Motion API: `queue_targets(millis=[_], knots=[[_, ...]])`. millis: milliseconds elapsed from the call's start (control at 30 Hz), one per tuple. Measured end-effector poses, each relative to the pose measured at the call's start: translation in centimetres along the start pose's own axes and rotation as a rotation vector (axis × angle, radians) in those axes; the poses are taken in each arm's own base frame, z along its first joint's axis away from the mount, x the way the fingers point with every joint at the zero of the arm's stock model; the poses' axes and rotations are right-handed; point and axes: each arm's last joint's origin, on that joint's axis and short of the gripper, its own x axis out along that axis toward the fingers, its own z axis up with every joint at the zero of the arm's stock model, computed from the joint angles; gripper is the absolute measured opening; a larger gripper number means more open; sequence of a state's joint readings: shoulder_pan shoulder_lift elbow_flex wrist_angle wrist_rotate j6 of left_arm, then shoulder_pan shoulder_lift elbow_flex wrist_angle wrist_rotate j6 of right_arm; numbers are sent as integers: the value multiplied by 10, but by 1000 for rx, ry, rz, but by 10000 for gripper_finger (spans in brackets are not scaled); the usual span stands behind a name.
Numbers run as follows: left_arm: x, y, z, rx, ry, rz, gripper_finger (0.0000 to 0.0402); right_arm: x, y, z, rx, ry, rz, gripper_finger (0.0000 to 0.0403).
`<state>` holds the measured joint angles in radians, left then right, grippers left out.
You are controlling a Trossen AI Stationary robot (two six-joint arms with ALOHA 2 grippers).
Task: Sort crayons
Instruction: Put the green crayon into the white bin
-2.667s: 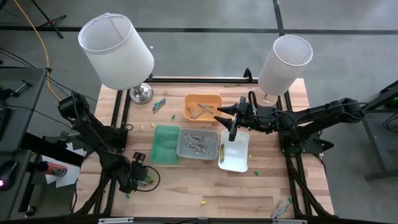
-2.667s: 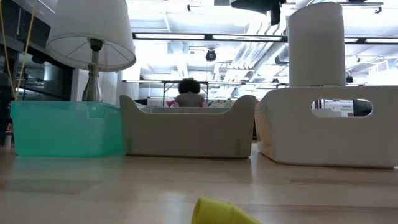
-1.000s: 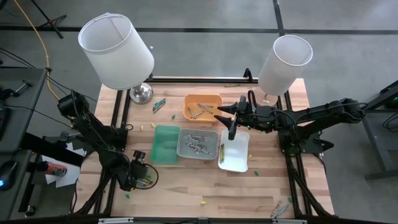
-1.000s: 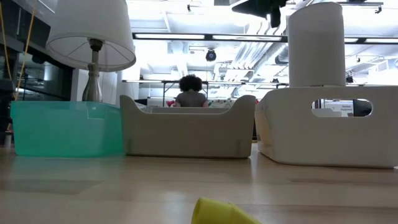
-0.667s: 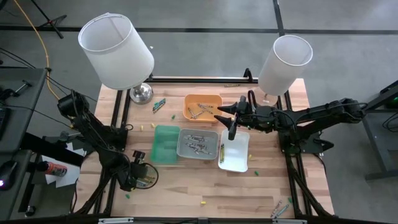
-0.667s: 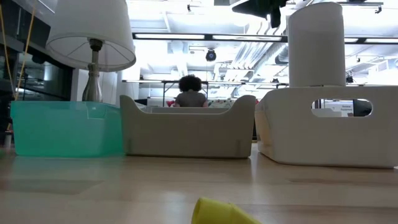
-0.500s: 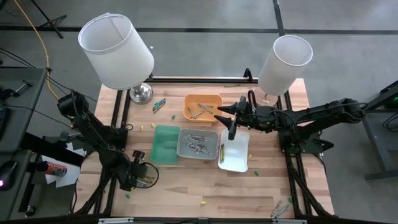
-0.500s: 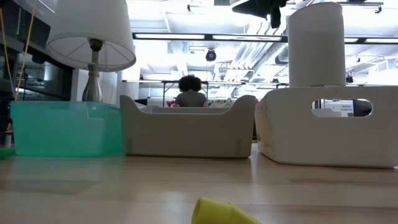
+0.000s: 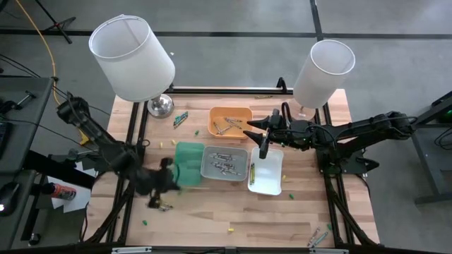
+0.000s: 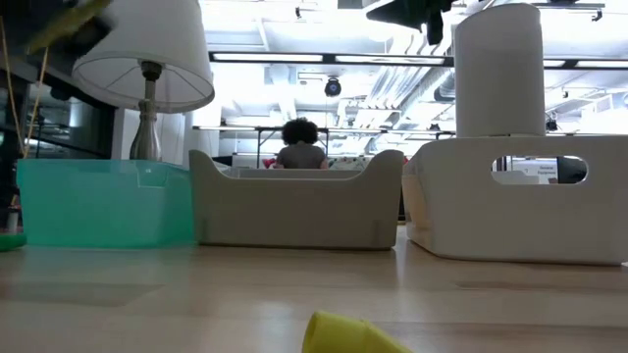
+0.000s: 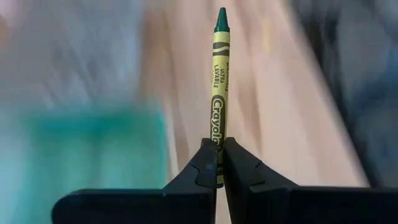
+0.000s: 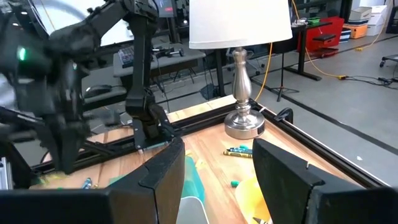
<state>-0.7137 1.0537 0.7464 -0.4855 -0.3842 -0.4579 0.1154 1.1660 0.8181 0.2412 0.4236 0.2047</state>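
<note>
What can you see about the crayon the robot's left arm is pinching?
The crayon is a thin stick with a dark green pointed tip and a yellow-green paper wrap printed with black Crayola lettering. The left gripper is shut on its lower end, so it stands straight out beyond the two dark fingers. Nothing else touches it. Behind it are blurred wooden tabletop and something teal.

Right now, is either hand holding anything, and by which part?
The left hand is shut on a green crayon, pinching its blunt lower end, with the tip pointing away. The right hand is open and holds nothing, above the trays.
</note>
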Motion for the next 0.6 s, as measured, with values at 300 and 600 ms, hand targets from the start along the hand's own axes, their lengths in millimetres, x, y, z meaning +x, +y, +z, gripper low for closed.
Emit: queue_targets(millis=[300, 600], knots=[[3, 62, 82, -76, -561, 216, 0, 0, 0, 2, 6, -14, 3, 183], [24, 125, 104, -183, -722, 277, 0, -1, 4, 12, 50, -111, 70, 183]])
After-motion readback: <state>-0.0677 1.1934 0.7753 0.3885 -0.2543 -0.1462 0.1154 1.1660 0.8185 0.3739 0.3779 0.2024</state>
